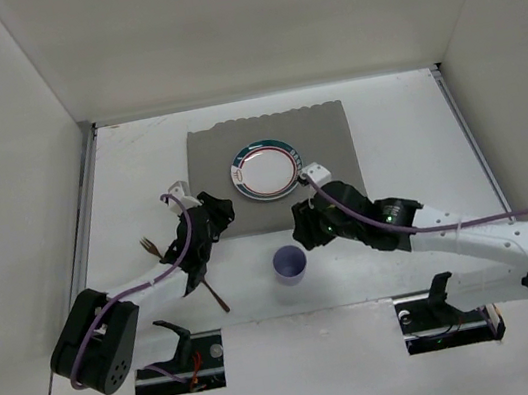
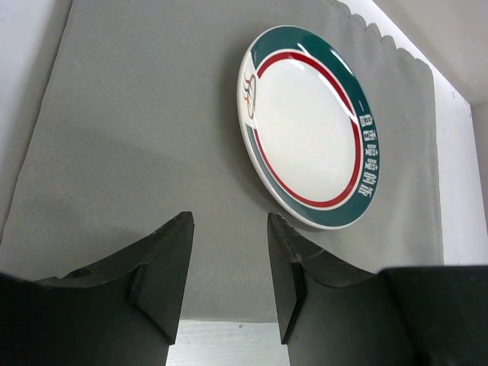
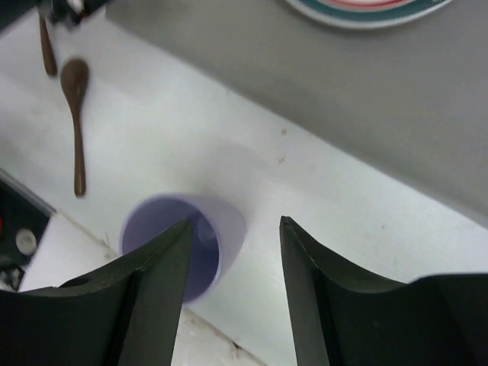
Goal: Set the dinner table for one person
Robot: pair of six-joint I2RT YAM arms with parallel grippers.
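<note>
The white dinner table (image 1: 405, 133) carries a grey cloth mat (image 1: 275, 170) at the back middle, with a white plate (image 1: 265, 169) rimmed in green and red on it. A purple cup (image 1: 289, 264) stands upright on the table in front of the mat. My left gripper (image 1: 218, 211) is open and empty over the mat's near left corner; its wrist view shows the plate (image 2: 309, 126) ahead of it on the mat (image 2: 137, 152). My right gripper (image 1: 302, 230) is open and empty, just right of and above the cup (image 3: 183, 244), not touching it.
A brown spoon (image 1: 213, 294) lies on the table left of the cup, also in the right wrist view (image 3: 76, 122). A brown fork (image 1: 151, 247) lies further left, partly under my left arm. White walls enclose the table on three sides.
</note>
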